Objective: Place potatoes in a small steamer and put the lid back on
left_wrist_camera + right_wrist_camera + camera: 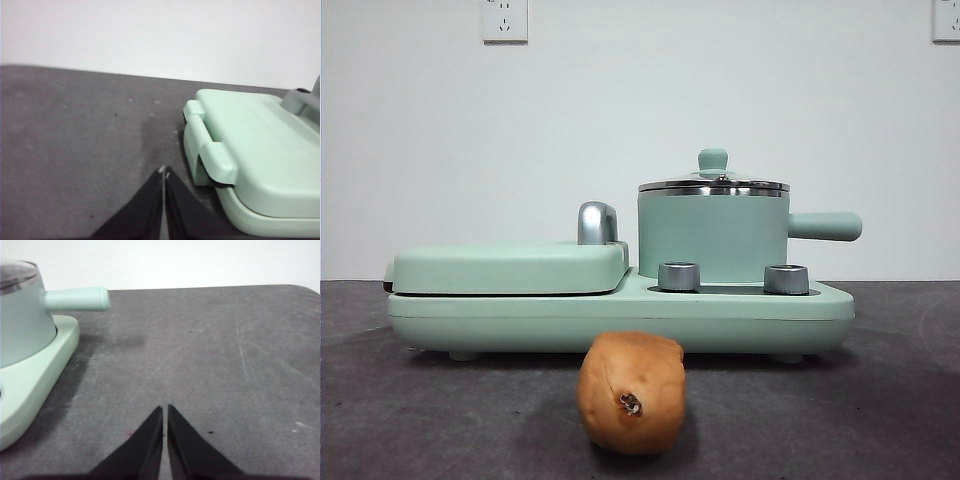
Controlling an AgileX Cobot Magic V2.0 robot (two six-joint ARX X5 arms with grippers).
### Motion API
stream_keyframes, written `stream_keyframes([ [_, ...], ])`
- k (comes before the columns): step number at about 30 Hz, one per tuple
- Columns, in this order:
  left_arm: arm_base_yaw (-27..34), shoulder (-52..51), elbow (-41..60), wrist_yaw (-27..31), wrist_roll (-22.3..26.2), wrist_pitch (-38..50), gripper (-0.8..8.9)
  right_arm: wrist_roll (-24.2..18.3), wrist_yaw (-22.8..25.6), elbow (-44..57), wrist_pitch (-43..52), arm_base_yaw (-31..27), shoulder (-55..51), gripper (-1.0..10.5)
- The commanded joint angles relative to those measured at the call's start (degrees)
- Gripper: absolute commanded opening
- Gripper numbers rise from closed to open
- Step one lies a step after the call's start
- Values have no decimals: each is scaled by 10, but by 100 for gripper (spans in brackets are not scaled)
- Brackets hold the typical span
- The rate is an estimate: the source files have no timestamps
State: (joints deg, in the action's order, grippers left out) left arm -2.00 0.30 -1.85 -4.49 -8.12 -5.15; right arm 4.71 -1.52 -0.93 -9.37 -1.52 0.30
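Nearest to us in the front view lies the oval orange-brown potato [631, 393] on the dark grey table [880, 400], its dark pit turned toward the camera, well apart from both our grippers and seen in neither wrist view. Our left gripper [164, 172] hangs clenched and empty above bare table, its jaws pressed together, with the flat mint-green griddle cover [250, 145] just off to one side of it. Our right gripper [165, 409] is likewise clenched on nothing, over open table, with the stubby side handle [77, 298] of the round mint-green steamer pot [713, 240] ahead and to its side. Behind the potato stands the mint-green base unit [620, 315], carrying the griddle and the pot; the round glass lid with its steel rim and mint-green knob [713, 182] sits on the pot. We judge that nothing is begun: the lid must first come off, so the next move calls for one gripper to open, descend on the small knob and lift it straight up. The table is matte, scuffed and lightly speckled; beyond it a plain white wall [620, 120] bears two wall sockets [505, 20].
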Motion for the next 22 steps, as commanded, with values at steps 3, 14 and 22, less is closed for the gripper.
stream_keyframes([
  [3, 0, 0, 10, -7, -90, 3, 5, 37, -3, 1, 12, 0, -1, 12],
  [14, -26, 21, -27, -78, -153, 0, 6, 125, -37, -93, -43, 21, 8, 12],
  [22, -59, 123, -138, -132, -170, -35, 7, 141, -92, -242, -148, 55, 90, 12],
])
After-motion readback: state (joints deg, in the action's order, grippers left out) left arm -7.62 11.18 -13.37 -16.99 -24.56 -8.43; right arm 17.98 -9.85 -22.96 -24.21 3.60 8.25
